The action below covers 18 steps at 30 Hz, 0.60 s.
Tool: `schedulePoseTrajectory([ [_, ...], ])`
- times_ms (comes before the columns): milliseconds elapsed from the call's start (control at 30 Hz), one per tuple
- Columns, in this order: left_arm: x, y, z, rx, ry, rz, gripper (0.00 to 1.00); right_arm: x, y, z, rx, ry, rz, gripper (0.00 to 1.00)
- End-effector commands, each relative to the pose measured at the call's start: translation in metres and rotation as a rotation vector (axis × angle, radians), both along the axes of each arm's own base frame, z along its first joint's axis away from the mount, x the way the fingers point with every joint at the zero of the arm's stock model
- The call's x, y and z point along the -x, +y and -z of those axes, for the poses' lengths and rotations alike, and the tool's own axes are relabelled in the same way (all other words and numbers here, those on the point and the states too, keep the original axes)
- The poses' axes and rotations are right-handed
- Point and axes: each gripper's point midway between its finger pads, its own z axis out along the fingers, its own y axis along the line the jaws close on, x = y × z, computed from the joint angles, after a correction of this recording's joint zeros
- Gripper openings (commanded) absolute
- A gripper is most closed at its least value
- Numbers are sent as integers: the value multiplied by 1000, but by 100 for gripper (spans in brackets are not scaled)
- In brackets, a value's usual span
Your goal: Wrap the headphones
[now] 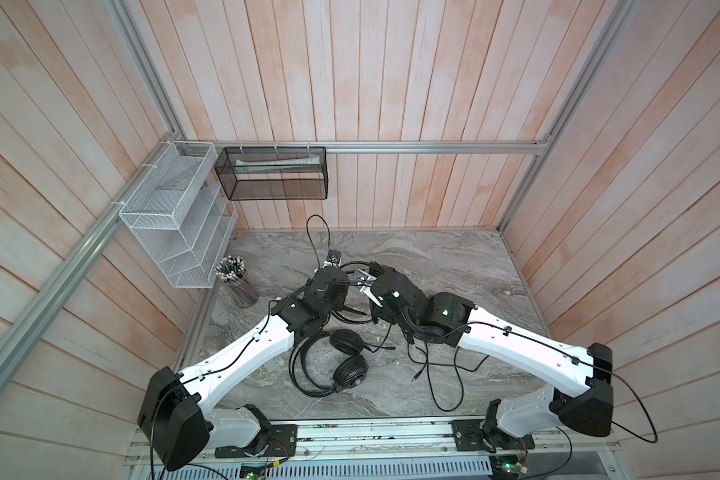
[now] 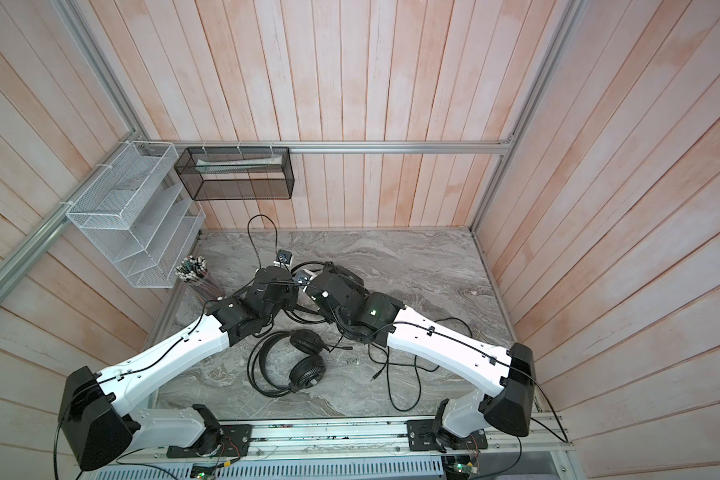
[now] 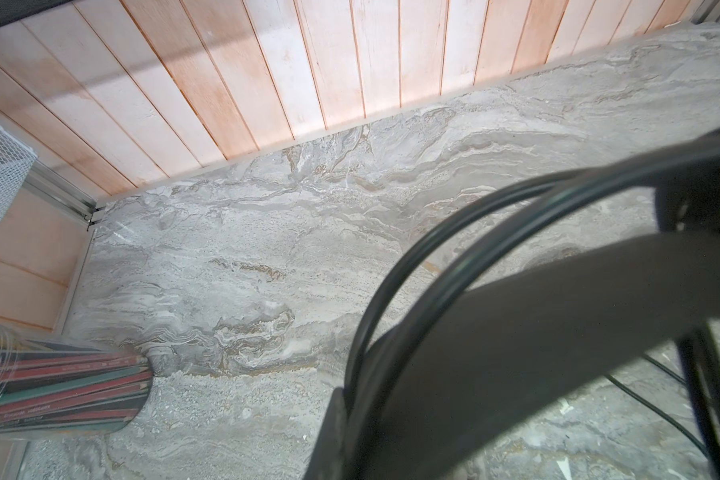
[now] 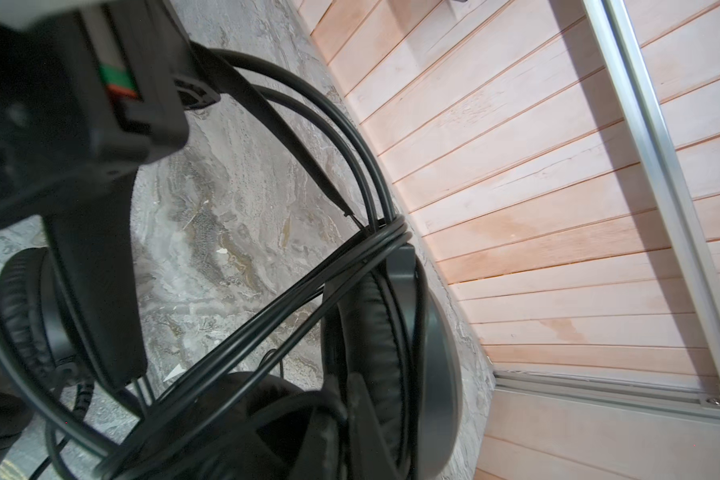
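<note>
One pair of headphones point(image 1: 344, 363) lies flat on the marble near the front, its loose cable point(image 1: 437, 374) trailing to the right. A second pair of headphones point(image 1: 352, 264) is lifted off the table between both arms. My left gripper point(image 3: 350, 449) is shut on its wire headband point(image 3: 454, 249). In the right wrist view its cable point(image 4: 300, 307) runs in several strands across the headband, and an earcup point(image 4: 391, 353) sits right at my right gripper point(image 4: 350, 415). Those jaws are almost shut, but whether they are moving is unclear.
A clear cup of pencils point(image 1: 237, 282) stands left of the arms. A white wire rack point(image 1: 175, 220) and a black mesh basket point(image 1: 273, 172) hang on the back left walls. Bare marble table point(image 1: 454, 266) stretches to the right.
</note>
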Motion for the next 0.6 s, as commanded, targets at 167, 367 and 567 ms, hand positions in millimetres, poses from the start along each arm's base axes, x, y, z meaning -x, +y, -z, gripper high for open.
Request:
schedulePoseTrajectory([
  [167, 17, -10, 13, -25, 57, 100, 0, -20, 3, -47, -148, -148, 77, 17],
  [367, 18, -12, 10, -13, 57, 107, 0, -20, 4, -42, -140, -151, 71, 16],
  [567, 24, -15, -5, 27, 24, 150, 0, -33, -8, -37, -157, -155, 107, 14],
])
